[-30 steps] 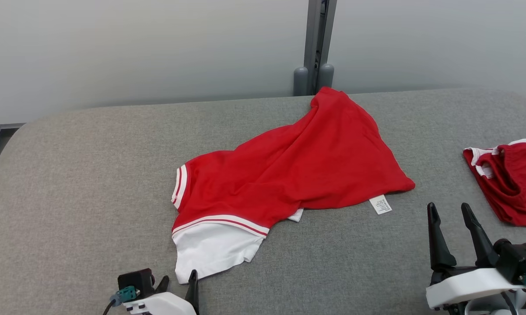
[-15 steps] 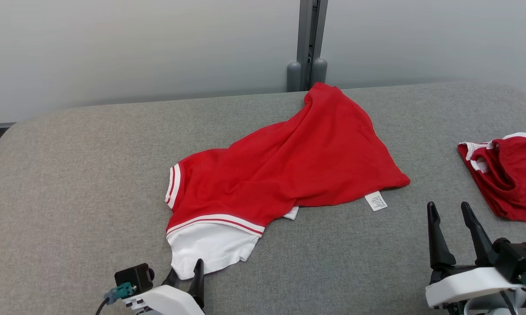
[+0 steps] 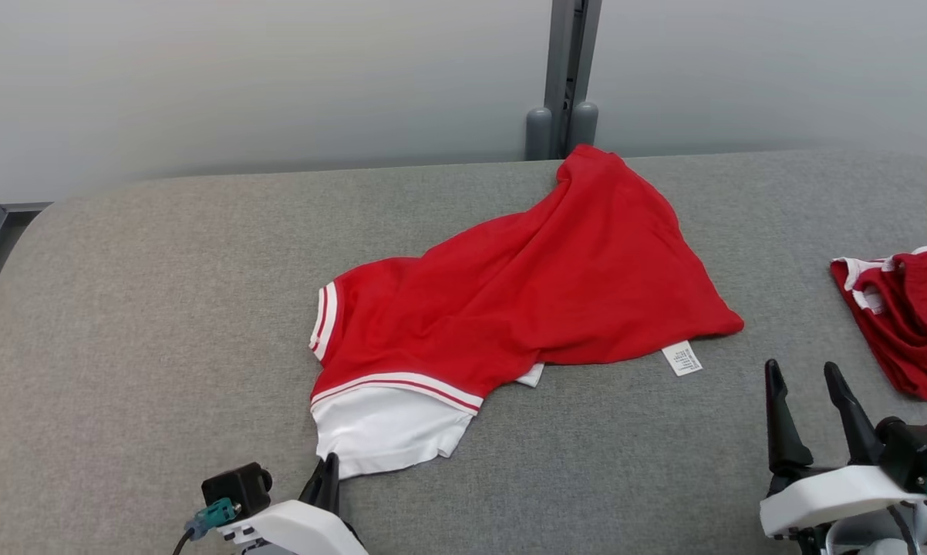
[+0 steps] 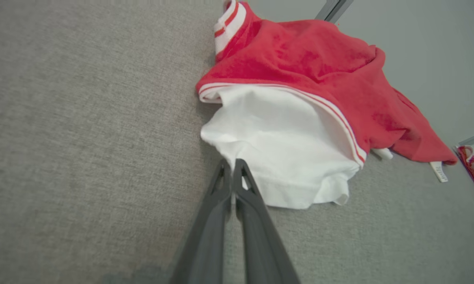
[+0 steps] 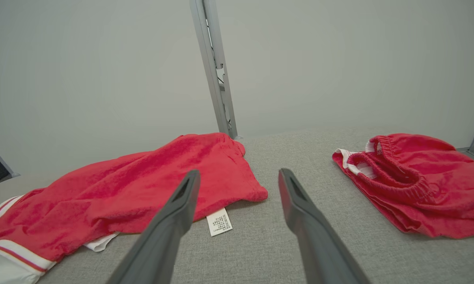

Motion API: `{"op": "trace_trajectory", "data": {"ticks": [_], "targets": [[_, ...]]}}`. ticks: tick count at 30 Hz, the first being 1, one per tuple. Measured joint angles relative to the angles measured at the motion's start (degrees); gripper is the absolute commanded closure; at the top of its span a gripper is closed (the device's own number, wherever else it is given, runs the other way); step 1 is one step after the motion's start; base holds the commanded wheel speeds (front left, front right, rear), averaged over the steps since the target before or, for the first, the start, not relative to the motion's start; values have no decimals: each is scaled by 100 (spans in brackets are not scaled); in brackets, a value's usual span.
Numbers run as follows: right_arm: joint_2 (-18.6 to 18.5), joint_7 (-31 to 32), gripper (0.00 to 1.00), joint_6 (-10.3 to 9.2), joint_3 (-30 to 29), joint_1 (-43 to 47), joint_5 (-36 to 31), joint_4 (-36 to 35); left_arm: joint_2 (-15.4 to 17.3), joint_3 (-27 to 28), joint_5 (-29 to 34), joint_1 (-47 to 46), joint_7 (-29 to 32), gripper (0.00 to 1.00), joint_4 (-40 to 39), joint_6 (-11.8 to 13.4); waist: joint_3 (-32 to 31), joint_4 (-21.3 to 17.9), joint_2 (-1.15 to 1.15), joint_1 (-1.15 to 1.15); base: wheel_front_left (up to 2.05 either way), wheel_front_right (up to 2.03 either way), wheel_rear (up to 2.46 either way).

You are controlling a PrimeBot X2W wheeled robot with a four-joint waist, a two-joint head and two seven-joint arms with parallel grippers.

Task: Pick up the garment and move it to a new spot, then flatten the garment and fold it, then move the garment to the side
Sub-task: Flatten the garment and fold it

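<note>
The garment (image 3: 525, 301) is a red shirt with white striped trim and a white lower part, lying crumpled across the middle of the grey table (image 3: 163, 308). My left gripper (image 3: 328, 465) is at the table's front, shut on the near corner of the white part. In the left wrist view the closed fingertips (image 4: 232, 162) meet right at the white fabric's edge (image 4: 284, 150). My right gripper (image 3: 803, 374) stands open at the front right, clear of the cloth. In the right wrist view its fingers (image 5: 239, 175) frame the shirt's red corner (image 5: 122, 189) and its label (image 5: 219, 222).
A second red garment (image 3: 911, 308) with white trim lies bunched at the table's right edge, also seen as a heap (image 5: 410, 177) to the right of my right fingers. A grey post (image 3: 567, 69) rises behind the table's far edge against a pale wall.
My left gripper, open around the white corner a moment ago, has closed on it. The head camera has shifted slightly; the shirt lies about as before. The right gripper stays open.
</note>
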Motion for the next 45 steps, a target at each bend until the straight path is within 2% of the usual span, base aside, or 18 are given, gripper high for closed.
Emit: {"op": "trace_trajectory", "data": {"ticks": [7, 15, 24, 36, 37, 38, 39, 41, 43, 45], "targets": [[-1, 204, 0, 0, -589, -467, -91, 866, 88, -4, 63, 120, -293, 100, -298, -26, 21, 363, 0, 0, 0, 0, 0], [-2, 471, 0, 0, -1170, -1132, -109, 2006, 322, 58, 122, 397, -311, 100, -933, 203, 130, 767, 0, 0, 0, 0, 0], [5, 730, 0, 0, -1251, -1812, -160, 3101, 367, -26, 167, 450, -202, 100, -1301, 325, 299, 1072, 0, 0, 0, 0, 0], [-29, 985, 0, 0, -1236, -2485, -214, 4133, 367, -49, 166, 441, -194, 100, -1400, 382, 449, 1121, 0, 0, 0, 0, 0], [-36, 998, 14, 0, -1215, -2532, -214, 4188, 369, -49, 166, 436, -194, 100, -1400, 383, 455, 1119, 0, 0, 0, 0, 0], [-42, 1011, 42, 0, -1198, -2575, -205, 4245, 371, -49, 165, 430, -194, 100, -1400, 383, 459, 1116, 0, 0, 0, 0, 0], [-41, 1010, 57, 0, -1188, -2610, -156, 4281, 374, -49, 165, 424, -194, 100, -1400, 383, 462, 1113, 0, 0, 0, 0, 0], [-34, 996, 71, 0, -1150, -2661, -52, 4337, 376, -49, 162, 408, -205, 100, -1399, 382, 462, 1104, 0, 0, 0, 0, 0], [-25, 925, 100, 0, -1101, -2694, 36, 4383, 378, -48, 156, 398, -212, 100, -1399, 382, 456, 1088, 0, 0, 0, 0, 0], [-22, 827, 100, 0, -1047, -2735, 111, 4404, 379, -47, 156, 385, -240, 100, -1401, 381, 448, 1070, 0, 0, 0, 0, 0]]}}
